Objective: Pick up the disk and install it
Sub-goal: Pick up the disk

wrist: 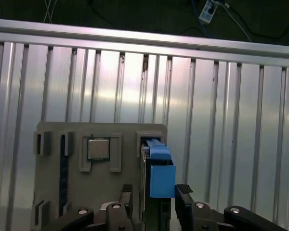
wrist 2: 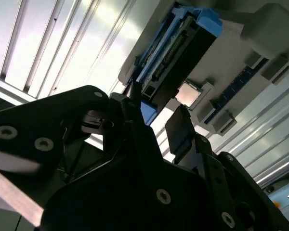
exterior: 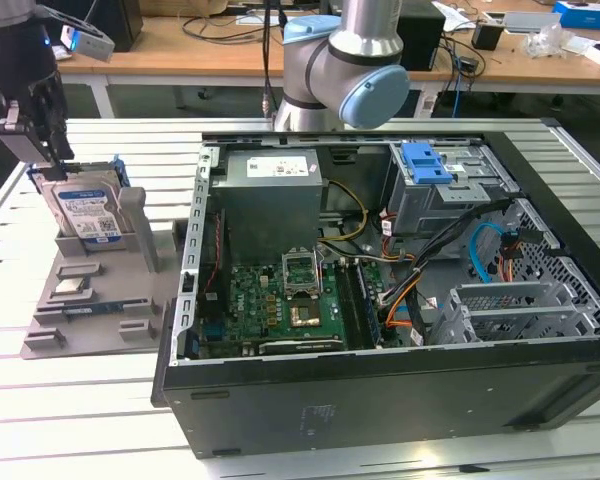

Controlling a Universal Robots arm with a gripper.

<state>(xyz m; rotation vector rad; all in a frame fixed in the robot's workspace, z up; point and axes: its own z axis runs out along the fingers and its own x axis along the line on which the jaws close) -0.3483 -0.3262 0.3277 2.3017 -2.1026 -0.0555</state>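
Exterior view, toward its left: upright in a slot at the back of a grey holder (exterior: pixel 105 270), the disk (exterior: pixel 85 212), white-and-blue label turned to the camera. Directly above its top edge, the gripper (exterior: pixel 48 150), close over the worktop's (exterior: pixel 80 420) edge on that side. Just beside the holder, toward the exterior view's right, an open computer case (exterior: pixel 380 400) lying on its side across the middle of the worktop. Inside it, a grey power supply (exterior: pixel 270 185) against the back wall, a green motherboard (exterior: pixel 280 295) in front of that, and a blue latch bracket (exterior: pixel 425 162) on the drive cage in the far corner. Behind the case, at the worktop's far edge, the arm's base joint (exterior: pixel 345 60).

First wrist view: two black fingertips (wrist: pixel 183 195) spread apart, one on each side of the disk's blue carrier frame (wrist: pixel 159 175), with a strip of holder showing between the other fingertip and the drive. Claw released, straddling the disk's top without clamping it. Set in a square pocket of the holder, apart from the disk, a small silver processor chip (wrist: pixel 98 148).

Second wrist view: same straddle from a lower angle, one pad (wrist 2: pixel 180 130) just off the blue frame, a bright gap between the two. Disk seated in its slot, resting on the holder.
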